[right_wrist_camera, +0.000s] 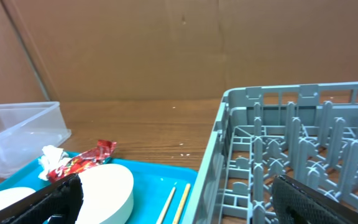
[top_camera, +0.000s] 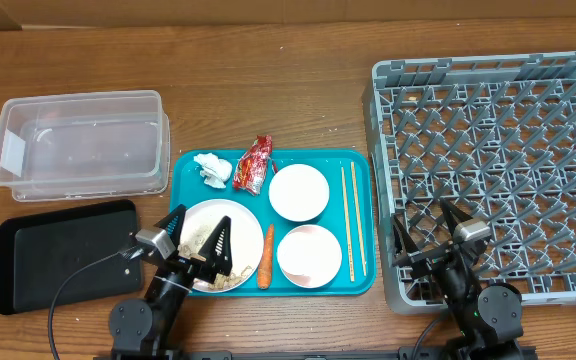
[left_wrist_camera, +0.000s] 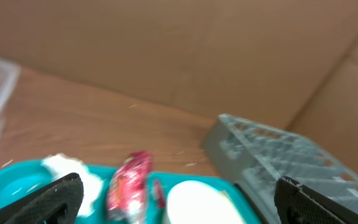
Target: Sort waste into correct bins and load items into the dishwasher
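Note:
On the teal serving tray (top_camera: 360,172) lie a crumpled white tissue (top_camera: 211,169), a red snack wrapper (top_camera: 254,163), two white bowls (top_camera: 299,192) (top_camera: 309,255), a pair of chopsticks (top_camera: 351,220), an orange carrot (top_camera: 266,256) and a white plate (top_camera: 196,222) with rice and brownish scraps. My left gripper (top_camera: 197,241) is open over the plate. My right gripper (top_camera: 431,232) is open over the front left corner of the grey dish rack (top_camera: 498,170). The clear tub (top_camera: 81,143) and the black tray (top_camera: 63,253) are at the left. The wrapper (left_wrist_camera: 128,184), tissue (left_wrist_camera: 73,171) and a bowl (left_wrist_camera: 197,202) show blurred in the left wrist view. The right wrist view shows a bowl (right_wrist_camera: 104,190), the chopsticks (right_wrist_camera: 173,204), the wrapper (right_wrist_camera: 82,160) and the rack (right_wrist_camera: 291,155).
The brown wooden table (top_camera: 268,90) carries everything. A cardboard wall (right_wrist_camera: 179,43) stands behind the table. A black cable (top_camera: 68,285) runs over the black tray toward the left arm.

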{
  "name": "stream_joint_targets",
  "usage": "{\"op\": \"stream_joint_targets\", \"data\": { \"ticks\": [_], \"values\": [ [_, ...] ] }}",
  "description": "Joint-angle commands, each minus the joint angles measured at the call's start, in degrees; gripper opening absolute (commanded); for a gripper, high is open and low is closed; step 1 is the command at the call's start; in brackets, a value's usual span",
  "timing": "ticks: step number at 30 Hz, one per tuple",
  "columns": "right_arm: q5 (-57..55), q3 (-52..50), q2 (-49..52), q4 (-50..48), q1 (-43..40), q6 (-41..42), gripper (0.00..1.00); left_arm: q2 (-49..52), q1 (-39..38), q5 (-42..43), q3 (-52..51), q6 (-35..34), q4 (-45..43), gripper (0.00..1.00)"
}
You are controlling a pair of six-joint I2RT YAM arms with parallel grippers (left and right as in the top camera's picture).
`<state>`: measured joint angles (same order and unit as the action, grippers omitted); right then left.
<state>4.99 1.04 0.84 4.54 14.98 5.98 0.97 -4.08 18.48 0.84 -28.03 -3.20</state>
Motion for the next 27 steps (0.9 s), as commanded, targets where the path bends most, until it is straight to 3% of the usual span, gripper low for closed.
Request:
{"op": "stream_joint_targets", "data": {
  "ticks": [1, 7, 12, 17, 22, 27],
  "values": [
    [2.3, -0.6, -0.6, -1.0, -0.2, 0.8, 1.0, -0.3, 0.3, 4.9, 4.4, -0.1, -0.4, 1.0],
    [7.3, 3.3, -0.6, 1.6, -0.2, 12.1, 1.0, 4.2, 0.3, 1.0, 19.3, 5.8, 14.8, 1.0],
    [5.2, 16.2, 2.3, 14.1, -0.2, 12.2, 1.0, 16.7, 0.3, 1.1, 35.9, 5.8, 28.8, 1.0],
    [4.1, 33.0, 12.3, 29.6, -0.2, 11.9, 1.0, 33.6, 0.3, 0.8, 54.7, 7.3, 44.0, 1.0],
    [4.1, 50.6, 24.9, 46.0, -0.2, 11.9, 1.0, 47.0, 0.2, 6.0, 72.0, 9.4, 58.4, 1.0],
    [5.0, 61.0, 31.8, 54.6, -0.2, 11.8, 1.0, 52.5, 0.2, 15.8, 77.0, 7.8, 61.7, 1.0]
  ]
}}
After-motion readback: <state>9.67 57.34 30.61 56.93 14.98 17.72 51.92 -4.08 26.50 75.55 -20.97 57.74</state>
